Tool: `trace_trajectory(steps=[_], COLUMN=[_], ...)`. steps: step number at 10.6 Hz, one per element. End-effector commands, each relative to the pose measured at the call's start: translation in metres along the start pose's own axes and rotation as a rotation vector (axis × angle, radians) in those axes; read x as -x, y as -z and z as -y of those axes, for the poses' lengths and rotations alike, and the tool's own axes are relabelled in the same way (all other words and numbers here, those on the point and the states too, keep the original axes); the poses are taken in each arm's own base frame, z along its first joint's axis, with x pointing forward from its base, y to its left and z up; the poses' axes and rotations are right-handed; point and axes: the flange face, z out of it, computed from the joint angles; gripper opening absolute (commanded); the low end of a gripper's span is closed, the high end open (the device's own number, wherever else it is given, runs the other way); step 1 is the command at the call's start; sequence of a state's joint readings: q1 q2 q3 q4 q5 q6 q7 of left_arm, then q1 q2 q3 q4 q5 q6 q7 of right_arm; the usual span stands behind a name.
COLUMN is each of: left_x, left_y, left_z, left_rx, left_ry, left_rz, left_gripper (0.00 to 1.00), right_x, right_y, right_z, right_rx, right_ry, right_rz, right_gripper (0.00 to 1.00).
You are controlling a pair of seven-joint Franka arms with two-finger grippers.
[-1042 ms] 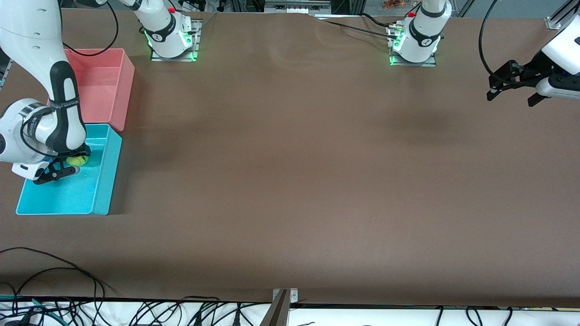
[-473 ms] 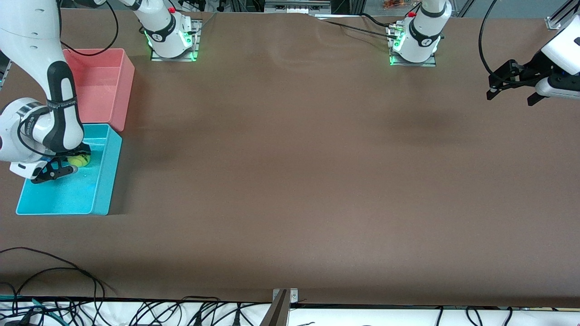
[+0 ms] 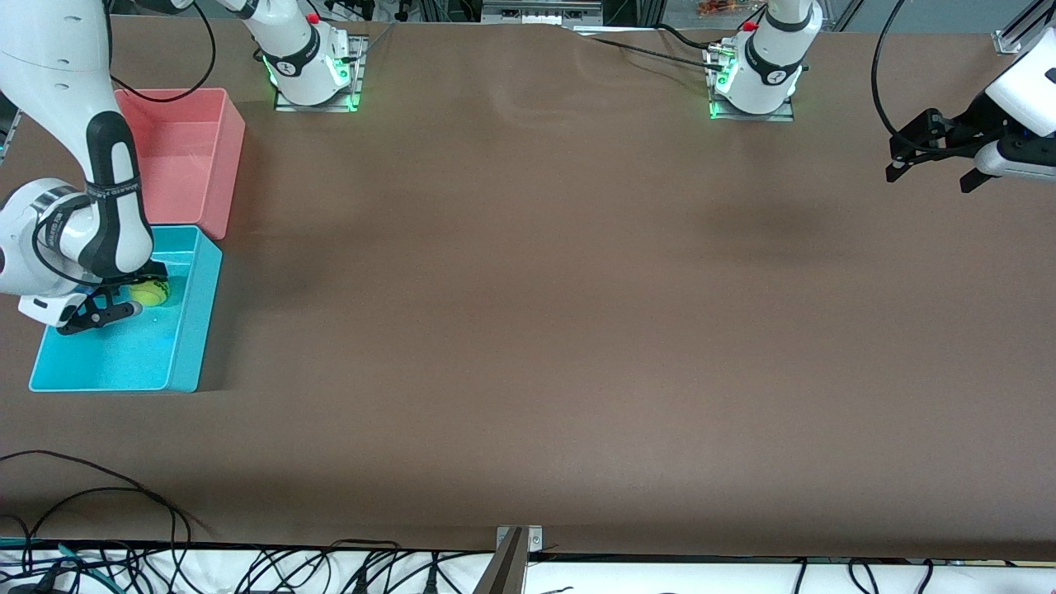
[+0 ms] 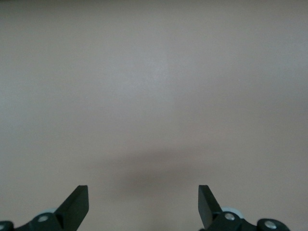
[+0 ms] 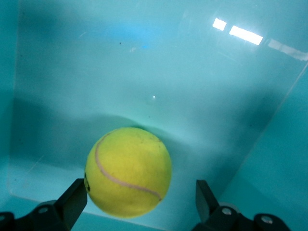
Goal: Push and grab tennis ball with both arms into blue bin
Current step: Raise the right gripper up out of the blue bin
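Note:
The yellow-green tennis ball (image 3: 152, 291) lies inside the light-blue bin (image 3: 196, 318), in the half nearer the pink bin. My right gripper (image 3: 130, 299) hangs low in the blue bin with its fingers open around the ball. In the right wrist view the ball (image 5: 128, 171) sits between the open fingertips (image 5: 77, 198), close to one finger with a clear gap to the other, against the bin's floor and wall (image 5: 269, 154). My left gripper (image 3: 928, 161) is open and empty over bare table at the left arm's end; its wrist view (image 4: 143, 204) shows only brown table.
A pink bin (image 3: 224, 165) stands against the blue bin, farther from the front camera. The two arm bases (image 3: 313, 70) (image 3: 755, 78) stand along the table's back edge. Black cables (image 3: 99, 487) lie at the front edge.
The right wrist has shifted slightly off the ball, so more of the ball shows beside it in the blue bin. The left arm has barely moved.

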State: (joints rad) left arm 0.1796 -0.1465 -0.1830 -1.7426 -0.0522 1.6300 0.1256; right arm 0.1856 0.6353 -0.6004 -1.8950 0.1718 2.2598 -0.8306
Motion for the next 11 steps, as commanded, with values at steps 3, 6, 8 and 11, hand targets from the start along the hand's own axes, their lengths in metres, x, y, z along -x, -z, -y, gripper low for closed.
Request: trace_trajectory(steps=[3, 6, 8, 11], left_x=[-0.003, -0.003, -0.003, -0.003], left_y=[0.007, 0.007, 0.006, 0.006], left_z=[-0.001, -0.003, -0.002, -0.001], left_rx=[-0.005, -0.005, -0.003, -0.003], left_ry=[0.003, 0.002, 0.002, 0.003], left_rz=[0.004, 0.004, 0.005, 0.007], left_gripper=[1.00, 1.00, 1.00, 1.00], right_x=[-0.001, -0.001, -0.005, -0.011], right_y=[0.008, 0.031, 0.051, 0.076], right_z=[0.000, -0.001, -0.005, -0.013], right_rx=[-0.019, -0.053, -0.078, -0.066], right_ry=[0.011, 0.012, 0.018, 0.053], right_rz=[-0.021, -0.017, -0.002, -0.019], right_gripper=[1.00, 1.00, 1.00, 1.00])
